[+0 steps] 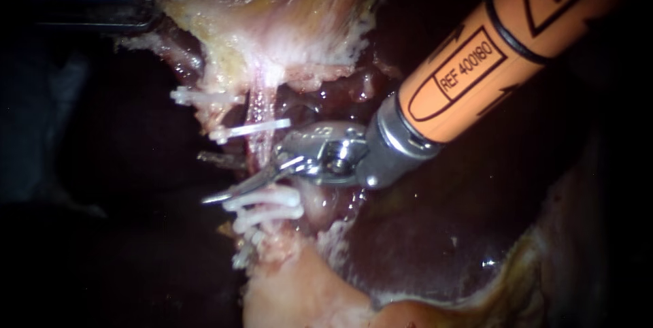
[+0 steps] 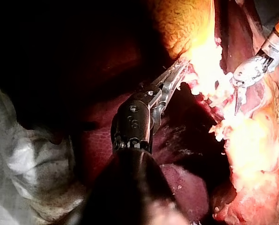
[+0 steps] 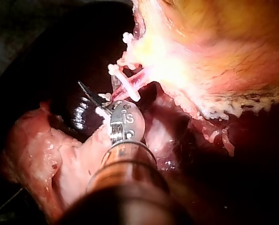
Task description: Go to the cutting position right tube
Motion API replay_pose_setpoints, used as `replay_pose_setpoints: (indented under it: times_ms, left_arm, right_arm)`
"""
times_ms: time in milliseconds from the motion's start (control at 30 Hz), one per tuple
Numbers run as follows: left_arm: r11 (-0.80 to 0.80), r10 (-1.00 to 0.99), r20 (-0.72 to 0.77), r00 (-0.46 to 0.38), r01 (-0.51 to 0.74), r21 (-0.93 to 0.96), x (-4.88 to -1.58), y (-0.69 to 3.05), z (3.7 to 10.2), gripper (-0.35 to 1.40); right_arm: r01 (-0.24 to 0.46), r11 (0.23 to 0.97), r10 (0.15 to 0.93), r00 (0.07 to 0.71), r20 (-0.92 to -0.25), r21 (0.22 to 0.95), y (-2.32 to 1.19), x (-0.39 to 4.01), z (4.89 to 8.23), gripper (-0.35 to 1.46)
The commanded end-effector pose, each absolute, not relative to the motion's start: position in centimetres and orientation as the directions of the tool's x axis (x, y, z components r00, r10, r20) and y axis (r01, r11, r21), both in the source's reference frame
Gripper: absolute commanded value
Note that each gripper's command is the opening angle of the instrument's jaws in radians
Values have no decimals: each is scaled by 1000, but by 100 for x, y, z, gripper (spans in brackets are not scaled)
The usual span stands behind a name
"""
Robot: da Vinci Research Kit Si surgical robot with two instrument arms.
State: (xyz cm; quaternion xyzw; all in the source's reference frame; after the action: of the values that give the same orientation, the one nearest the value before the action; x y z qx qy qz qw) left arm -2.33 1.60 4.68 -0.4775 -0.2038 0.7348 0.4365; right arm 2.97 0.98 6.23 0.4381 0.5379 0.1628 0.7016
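The right tube (image 1: 261, 118) runs down as a thin pink strand from the pale gallbladder (image 1: 286, 22). One white clip (image 1: 252, 128) crosses it higher up, and several clips (image 1: 266, 205) sit stacked lower down. My right instrument (image 1: 207, 178), on an orange shaft, reaches in from the upper right. Its two thin blades stand open on either side of the tube, between the upper clip and the lower clips. My left instrument (image 2: 174, 75) is shut on the gallbladder's edge and holds it taut. In the right wrist view the blades (image 3: 90, 97) lie just beside the clipped tube (image 3: 132, 83).
Another white clip (image 1: 204, 96) sits on a stump of tissue to the left of the tube. Dark liver (image 1: 442, 233) lies beneath and to the right. A pale fatty mass (image 1: 292, 294) fills the lower middle. Grey cloth (image 2: 32, 159) lies beside the left shaft.
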Motion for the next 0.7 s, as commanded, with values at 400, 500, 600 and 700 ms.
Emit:
replay_pose_setpoints:
  times_ms: [400, 500, 600, 700]
  left_arm:
    - [-536, 836, -524, -163, -447, -716, -232, 160, 468, -35]
    - [-536, 836, -524, -163, -447, -716, -232, 160, 468, -35]
    - [-536, 836, -524, -163, -447, -716, -232, 160, 468, -35]
    - [-536, 836, -524, -163, -447, -716, -232, 160, 468, -35]
  right_arm:
    - [302, 526, 732, 317, -604, 796, 106, 290, 561, 136]
    - [303, 520, 734, 320, -599, 798, 105, 290, 560, 136]
    - [304, 520, 733, 320, -600, 798, 105, 290, 560, 136]
    - [304, 520, 733, 320, -600, 798, 105, 289, 561, 136]
